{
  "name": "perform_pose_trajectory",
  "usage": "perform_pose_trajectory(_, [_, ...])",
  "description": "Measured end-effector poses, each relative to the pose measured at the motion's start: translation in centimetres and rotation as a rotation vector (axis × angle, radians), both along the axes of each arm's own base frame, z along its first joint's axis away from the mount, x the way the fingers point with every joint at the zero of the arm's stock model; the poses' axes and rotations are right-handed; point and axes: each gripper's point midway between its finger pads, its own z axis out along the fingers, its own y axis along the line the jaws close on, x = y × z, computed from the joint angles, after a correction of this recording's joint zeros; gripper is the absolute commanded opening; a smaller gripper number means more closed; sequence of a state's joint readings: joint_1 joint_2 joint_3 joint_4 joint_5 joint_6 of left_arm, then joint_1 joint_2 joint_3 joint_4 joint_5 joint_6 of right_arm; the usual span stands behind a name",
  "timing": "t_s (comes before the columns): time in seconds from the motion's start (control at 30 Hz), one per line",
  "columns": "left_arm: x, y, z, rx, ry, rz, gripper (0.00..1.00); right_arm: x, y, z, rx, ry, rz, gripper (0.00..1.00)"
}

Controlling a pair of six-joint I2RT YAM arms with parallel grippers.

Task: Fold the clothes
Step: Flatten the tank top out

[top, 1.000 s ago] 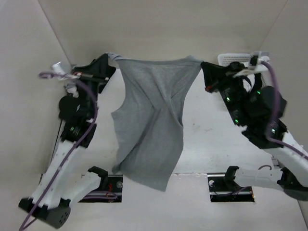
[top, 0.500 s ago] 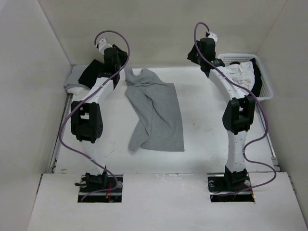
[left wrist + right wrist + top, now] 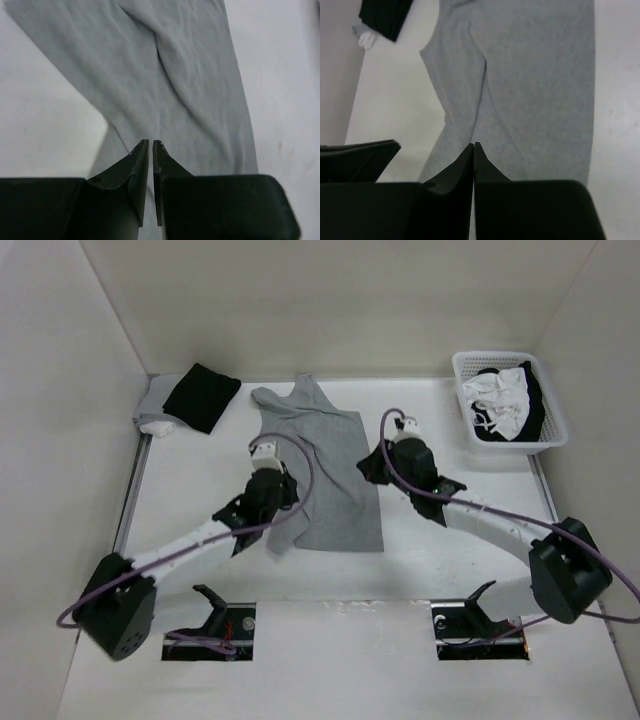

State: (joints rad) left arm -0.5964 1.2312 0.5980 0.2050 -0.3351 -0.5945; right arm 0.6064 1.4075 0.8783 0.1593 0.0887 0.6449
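Note:
The clothes, a light grey tank top, lie on the white table with the neck and straps toward the back wall. The left side is folded in along a long crease, and the lower left corner is bunched. My left gripper hovers low over the lower left part of the top. In the left wrist view its jaws are shut, with only a hairline slit and no fabric between them. My right gripper sits at the top's right edge. Its jaws are shut above the grey fabric and hold nothing.
A white basket at the back right holds white and black garments. A black cloth square lies on a pale folded item at the back left, and the black cloth square also shows in the right wrist view. White walls enclose the table.
A second ago both grippers held the top up, spread by its shoulders. They laid it down and let go. Both arms have since come back low over its middle, jaws shut.

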Motion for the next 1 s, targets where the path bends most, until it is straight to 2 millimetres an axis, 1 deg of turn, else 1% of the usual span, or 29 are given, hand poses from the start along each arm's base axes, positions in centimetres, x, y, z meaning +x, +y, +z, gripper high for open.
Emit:
perform_pose_trajectory(0.07, [-4.0, -1.1, -0.1, 0.058, -0.001, -0.083, 0.16, -2.6, -0.2, -2.3, -0.005, 0.032, 0.022, 0.08])
perform_pose_trajectory(0.1, [-5.7, -1.7, 0.3, 0.08, -0.009, -0.122, 0.2, -3.8, -0.5, -3.5, -0.01, 0.052, 0.028, 0.1])
perform_pose_trajectory(0.17, [-8.4, -2.6, 1.3, 0.105, -0.027, -0.175, 0.29, -6.0, -1.2, -5.4, -0.019, 0.085, 0.035, 0.15])
perform_pose_trajectory(0.2, [-9.5, -2.8, 1.4, 0.122, -0.026, -0.191, 0.32, -7.0, -1.5, -6.0, -0.019, 0.094, 0.037, 0.18])
perform_pose_trajectory(0.27, [-11.6, -2.9, 0.5, 0.181, 0.01, -0.212, 0.37, -8.8, -2.1, -6.7, -0.012, 0.096, 0.042, 0.22])
perform_pose_trajectory(0.37, [-14.0, -2.6, -2.0, 0.314, 0.102, -0.225, 0.4, -10.5, -2.9, -6.6, 0.017, 0.08, 0.045, 0.26])
perform_pose_trajectory(0.47, [-15.4, -1.4, -5.1, 0.489, 0.192, -0.207, 0.42, -11.0, -3.6, -6.0, 0.051, 0.056, 0.029, 0.27])
perform_pose_trajectory(0.57, [-16.3, -0.1, -6.9, 0.626, 0.248, -0.187, 0.42, -11.4, -4.0, -5.6, 0.072, 0.041, 0.023, 0.28])
perform_pose_trajectory(0.63, [-16.7, 0.8, -7.3, 0.675, 0.267, -0.163, 0.43, -11.4, -4.0, -5.4, 0.079, 0.036, 0.022, 0.29])
perform_pose_trajectory(0.77, [-17.1, 2.1, -7.2, 0.707, 0.278, -0.121, 0.44, -11.4, -4.0, -5.4, 0.082, 0.038, 0.019, 0.29])
perform_pose_trajectory(1.0, [-17.2, 2.5, -7.2, 0.713, 0.284, -0.104, 0.42, -11.4, -4.0, -5.8, 0.074, 0.046, 0.017, 0.3])
